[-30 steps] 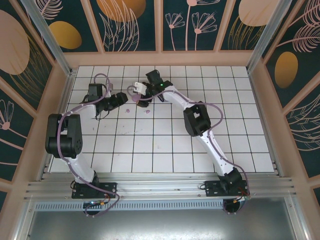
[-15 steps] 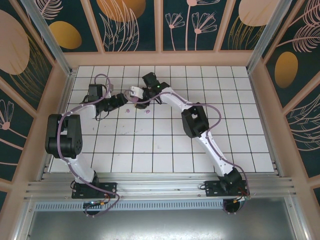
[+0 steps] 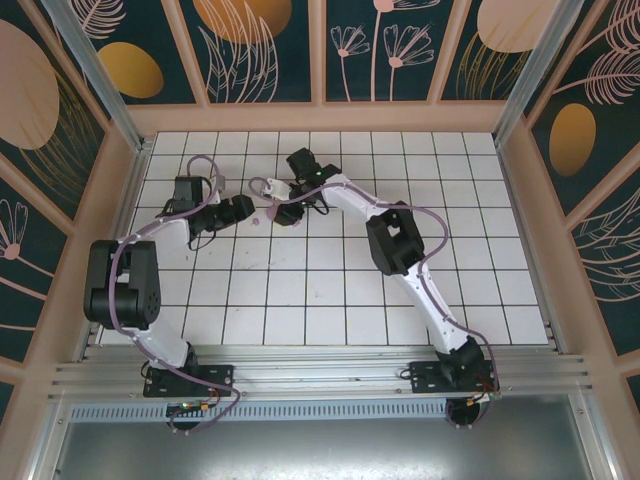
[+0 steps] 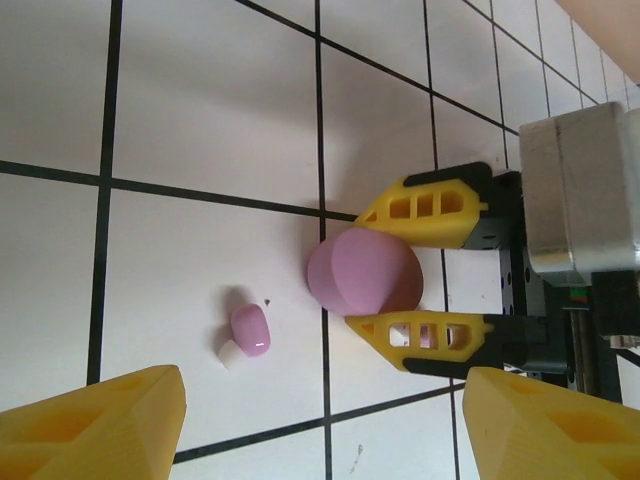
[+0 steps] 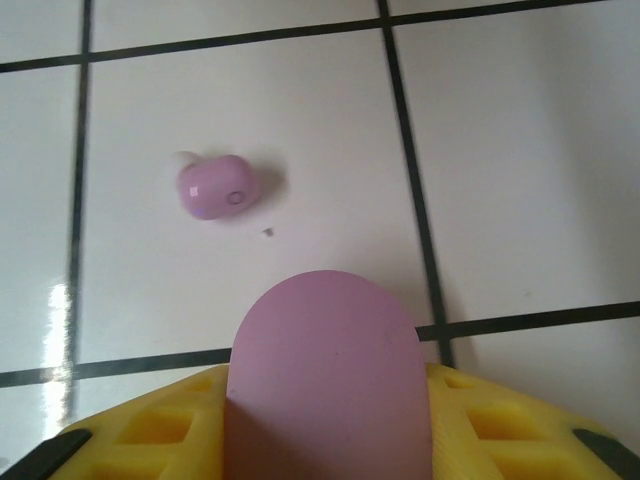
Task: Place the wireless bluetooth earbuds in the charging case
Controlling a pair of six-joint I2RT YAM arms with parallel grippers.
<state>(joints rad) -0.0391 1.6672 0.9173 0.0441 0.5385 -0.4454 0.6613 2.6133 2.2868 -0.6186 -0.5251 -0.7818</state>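
Scene: white tiled tabletop with black grid lines [image 3: 330, 290], both arms reaching to its far left part, their grippers facing each other and close together.
Right gripper [image 4: 355, 268]: its yellow fingers [image 4: 425, 208] are closed against the two sides of the lavender rounded plastic charging case [image 5: 325, 365]; both touch it, and the case juts out past their tips.
Case position: low over the tabletop, across a black grid line in the left wrist view; I cannot tell whether it rests on the tile.
Left gripper [image 4: 325, 400]: jaws spread wide, nothing between them, pointing toward the right gripper and the case.
Earbud: one tiny lavender pebble-shaped plastic earbud [image 4: 250, 330] lies on a white tile, outside the case.
Earbud relations: just beside the case and apart from it, off the tips of the right gripper's fingers and between the two grippers; neither gripper touches it.
Earbud detail: a small white tip shows at one end; a glossy highlight shows on its surface [image 5: 215, 186].
Nearby: a small dark speck [image 5: 266, 233] on the tile between earbud and case.
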